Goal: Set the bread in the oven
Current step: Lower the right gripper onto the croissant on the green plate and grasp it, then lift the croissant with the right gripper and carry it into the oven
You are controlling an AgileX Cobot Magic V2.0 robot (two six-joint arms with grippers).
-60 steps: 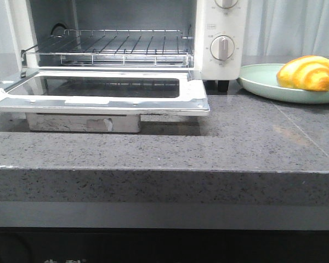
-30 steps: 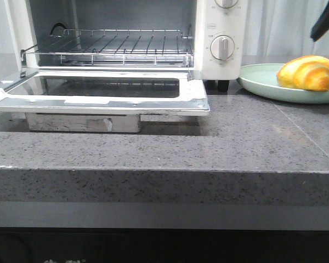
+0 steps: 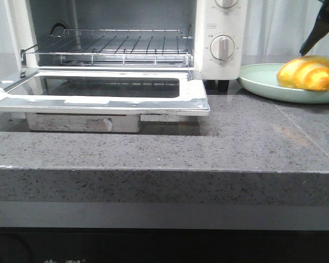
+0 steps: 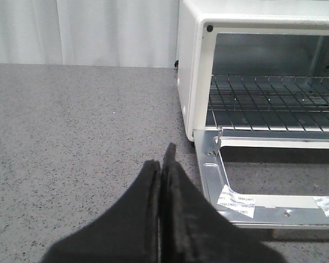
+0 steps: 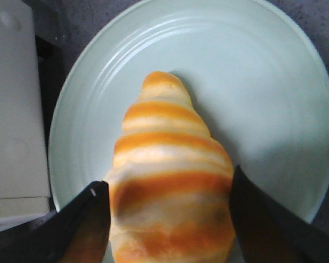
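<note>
My right claw [image 5: 167,219] straddling bread [image 5: 170,186] on plate [image 5: 263,82], oven [image 3: 222,33] wall beside plate, door [image 3: 98,93] down, rack [image 3: 109,46] mouth unblocked

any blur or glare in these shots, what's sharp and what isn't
Front view: sharp throughout; the oven door glass gives a dim reflection, and a shadow lies under the door on the counter. Left wrist view: the shut left end effector is a soft, dark blur up close. Right wrist view: the bread looks slightly soft, the right end effector fingers blurred, shadow on the plate.
</note>
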